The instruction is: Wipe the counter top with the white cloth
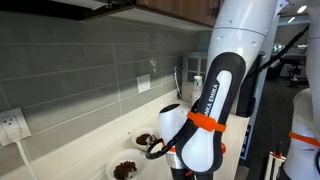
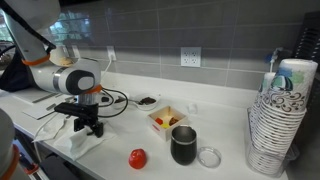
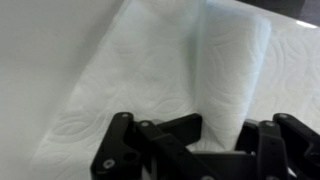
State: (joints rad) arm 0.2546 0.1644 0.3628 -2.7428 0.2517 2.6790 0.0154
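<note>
The white cloth (image 3: 130,80) lies on the off-white counter top (image 2: 230,130) near its front edge, and it also shows in an exterior view (image 2: 84,141). In the wrist view a raised fold of the cloth stands between my black fingers. My gripper (image 3: 222,135) points straight down and is shut on that fold, with its tips at the counter (image 2: 88,127). In the other exterior view my fingers and the cloth are out of the frame.
A black mug (image 2: 184,146), a red object (image 2: 137,158), a clear lid (image 2: 209,156) and a box of food (image 2: 166,119) stand to the side of the cloth. Bowls of dark food (image 1: 147,140) sit near the grey tiled wall (image 2: 150,40). A stack of paper cups (image 2: 280,115) stands at the counter's far end.
</note>
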